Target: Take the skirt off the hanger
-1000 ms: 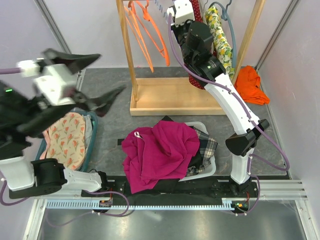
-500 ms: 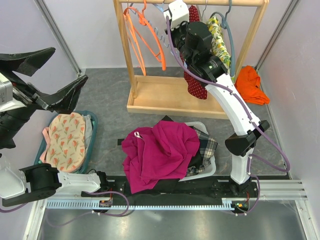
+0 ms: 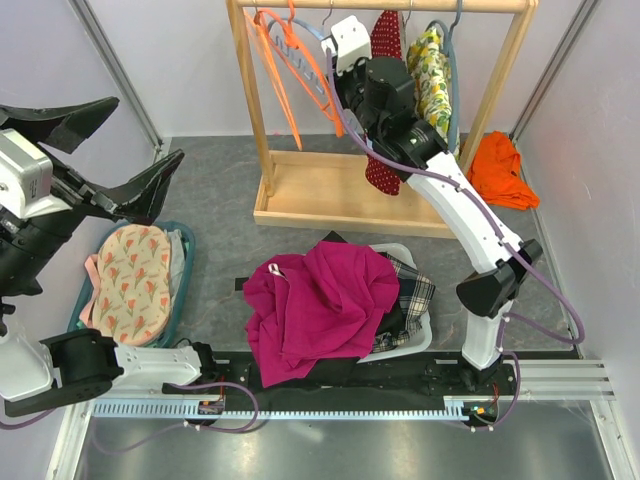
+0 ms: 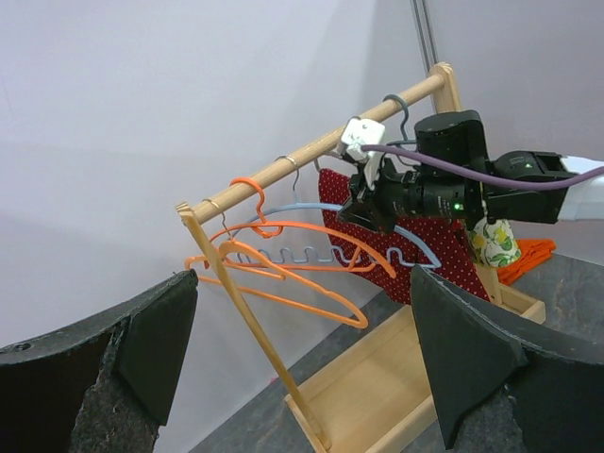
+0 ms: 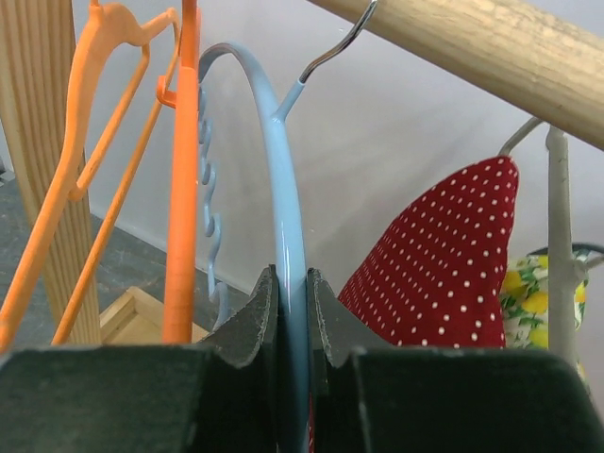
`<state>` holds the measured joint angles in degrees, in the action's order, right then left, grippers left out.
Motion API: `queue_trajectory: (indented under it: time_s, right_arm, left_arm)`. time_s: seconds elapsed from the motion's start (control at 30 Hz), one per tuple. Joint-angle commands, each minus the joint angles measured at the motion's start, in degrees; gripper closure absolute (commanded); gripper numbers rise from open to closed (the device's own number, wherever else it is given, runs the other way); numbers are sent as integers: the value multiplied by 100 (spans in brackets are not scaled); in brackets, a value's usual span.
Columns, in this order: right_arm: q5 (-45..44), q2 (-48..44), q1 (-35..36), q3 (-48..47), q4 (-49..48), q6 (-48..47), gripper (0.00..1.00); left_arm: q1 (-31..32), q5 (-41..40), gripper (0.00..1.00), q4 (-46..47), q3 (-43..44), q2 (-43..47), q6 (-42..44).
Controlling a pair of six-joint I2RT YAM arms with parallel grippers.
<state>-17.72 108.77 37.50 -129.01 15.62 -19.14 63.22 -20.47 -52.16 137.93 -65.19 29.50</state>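
Observation:
A red polka-dot skirt (image 3: 381, 170) hangs from the wooden rail (image 3: 400, 5). It also shows in the right wrist view (image 5: 444, 255) and the left wrist view (image 4: 444, 241). Its hanger is mostly hidden. My right gripper (image 5: 291, 283) is shut on the rim of a light blue hanger (image 5: 283, 179), just left of the skirt. From above, this gripper (image 3: 343, 98) is up at the rail. My left gripper (image 3: 115, 150) is open and empty, raised high at the far left, with its fingers (image 4: 472, 349) wide apart and facing the rack.
Orange hangers (image 3: 300, 70) hang at the rail's left end, next to the rack post (image 3: 252, 110). A lemon-print garment (image 3: 432, 65) hangs right of the skirt. An orange cloth (image 3: 500, 170) lies at the right. A magenta garment (image 3: 315, 305) covers a white basket. A teal basket (image 3: 186, 290) holds floral cloth.
My left gripper has swung left and up, away from the middle. My right gripper, holding the blue hanger, has shifted slightly left, and the skirt's hem has swung left with it.

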Motion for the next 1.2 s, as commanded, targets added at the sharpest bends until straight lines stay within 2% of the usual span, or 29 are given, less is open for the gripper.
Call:
queue_trajectory:
  time_s: [0.0, 0.03, 0.07, 0.13, 0.17, 0.2, 0.27, 0.47, 0.6, 0.73, 0.87, 1.03, 1.17]
  right_arm:
    - [92, -514, -32, 543, 293, 366, 99]
    - [136, -689, -23, 735, 293, 401, 91]
    - [198, -778, -23, 824, 302, 445, 69]
    - [155, -1067, -23, 1000, 302, 551, 58]
    - [-63, -1156, -14, 1035, 293, 595, 44]
    - [-126, -1252, -32, 1053, 284, 656, 37]
    - [-101, -1533, -67, 1088, 284, 753, 28]
    - [-118, -2254, -198, 1290, 38, 947, 27]
    - [-373, -2431, -488, 1326, -322, 1069, 30]
    - [-496, -1976, -927, 782, -95, 1377, 31]
    - [-251, -1614, -998, 553, 196, 1640, 31]
    - [233, -1158, -1007, 201, 670, 1896, 31]
    - [-82, -963, -1007, 43, 881, 2045, 32]
  left_arm:
    - [-108, 78, 1, 119, -64, -108, -49]
    - [-126, 96, 1, 119, -73, -108, -67]
    - [-152, 104, 1, 119, -82, -134, -93]
    - [-170, 113, 1, 145, -169, -169, -128]
    - [-187, 113, 1, 162, -222, -178, -172]
    - [-187, 113, 1, 171, -336, -187, -190]
    - [-196, 148, 1, 171, -477, -222, -225]
    - [-205, 236, 1, 180, -644, -345, -322]
    - [-222, 254, 1, 171, -636, -372, -322]
    - [-258, 306, 1, 171, -662, -398, -374]
    - [-310, 359, 1, 162, -828, -398, -479]
    - [-310, 500, 1, 171, -1531, -416, -550]
    - [-345, 561, 1, 162, -1567, -416, -629]
